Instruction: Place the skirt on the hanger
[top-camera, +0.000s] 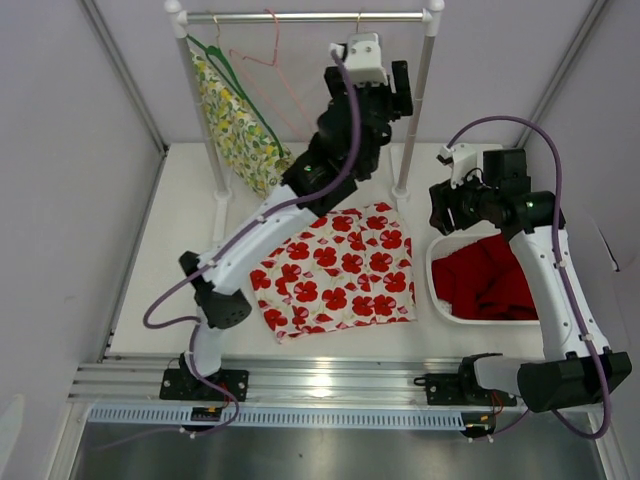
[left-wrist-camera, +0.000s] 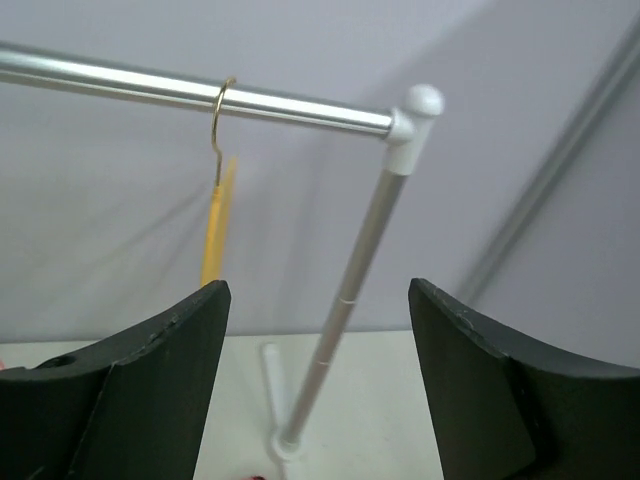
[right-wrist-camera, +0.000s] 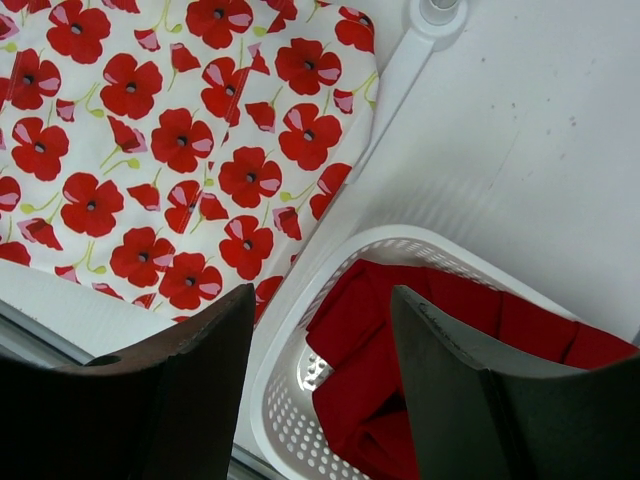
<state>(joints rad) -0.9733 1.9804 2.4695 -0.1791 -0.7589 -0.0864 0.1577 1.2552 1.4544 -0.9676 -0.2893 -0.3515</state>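
Note:
The skirt (top-camera: 335, 270), white with red poppies, lies flat on the table; it also shows in the right wrist view (right-wrist-camera: 150, 130). A yellow hanger (left-wrist-camera: 213, 235) hangs by a gold hook (left-wrist-camera: 222, 110) on the rail (left-wrist-camera: 300, 105). In the top view only its hook (top-camera: 358, 18) shows behind my left arm. My left gripper (left-wrist-camera: 318, 290) is raised near the rail's right end (top-camera: 398, 85), open and empty, below and right of the hanger. My right gripper (right-wrist-camera: 320, 295) is open and empty above the basket's left rim (top-camera: 442, 208).
A white basket (top-camera: 432, 285) holding red cloth (top-camera: 490, 285) stands right of the skirt. A green hanger (top-camera: 235, 80) with a yellow floral garment (top-camera: 240, 135) and a bare pink hanger (top-camera: 275, 60) hang further left. The rack's right post (top-camera: 412, 120) stands beside my left gripper.

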